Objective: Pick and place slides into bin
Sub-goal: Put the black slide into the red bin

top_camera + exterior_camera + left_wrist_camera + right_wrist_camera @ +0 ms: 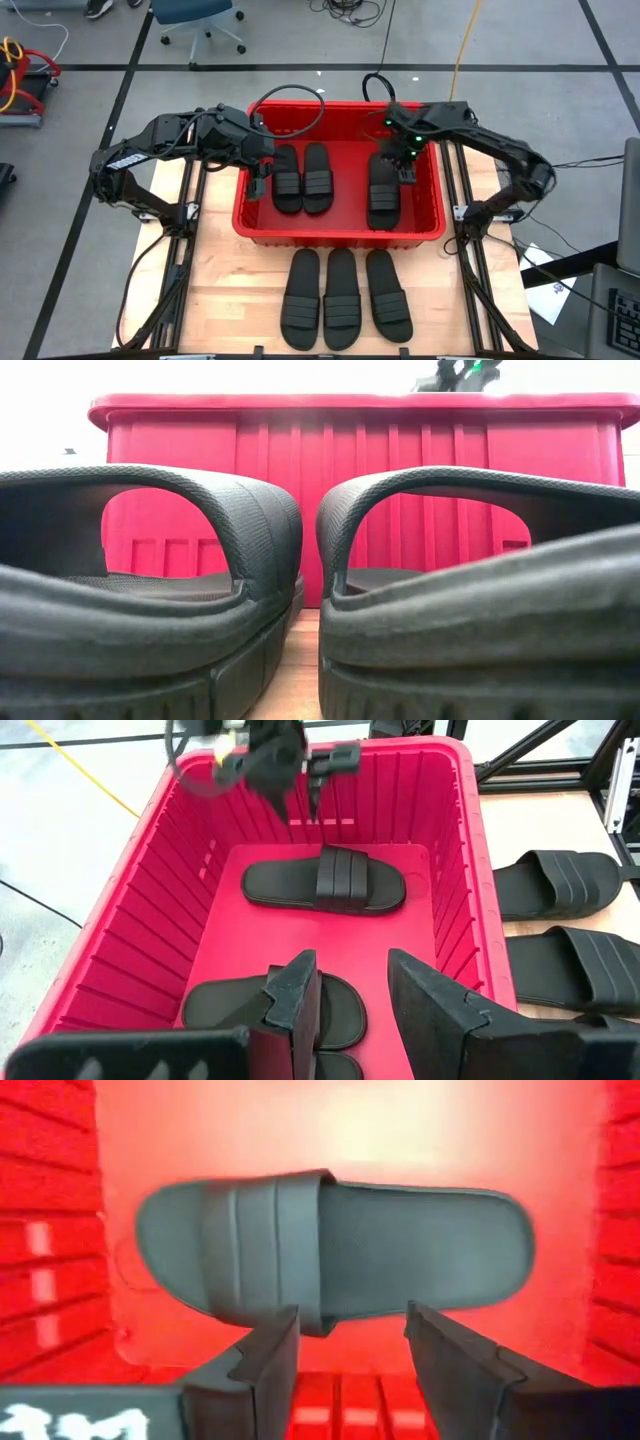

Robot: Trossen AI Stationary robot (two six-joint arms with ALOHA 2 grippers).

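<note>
The red bin [340, 228] stands mid-table with three black slides flat on its floor: two side by side at the left [287, 178] [317, 178] and one at the right [383, 190]. Three more slides [302, 298] [341, 298] [388, 295] lie sole-down on the table in front of the bin. My left gripper [262, 178] hangs open and empty high over the bin's left side. My right gripper [405, 168] is open and empty just above the right slide [330, 1250], its fingers [275, 1360] clear of it.
The bin's walls [150, 920] stand close around the right gripper. Black frame rails [455, 250] run along both table sides. In the low view, two table slides [150, 590] [480, 590] fill the foreground before the bin [300, 490]. Bare wood [225, 300] lies left of the table slides.
</note>
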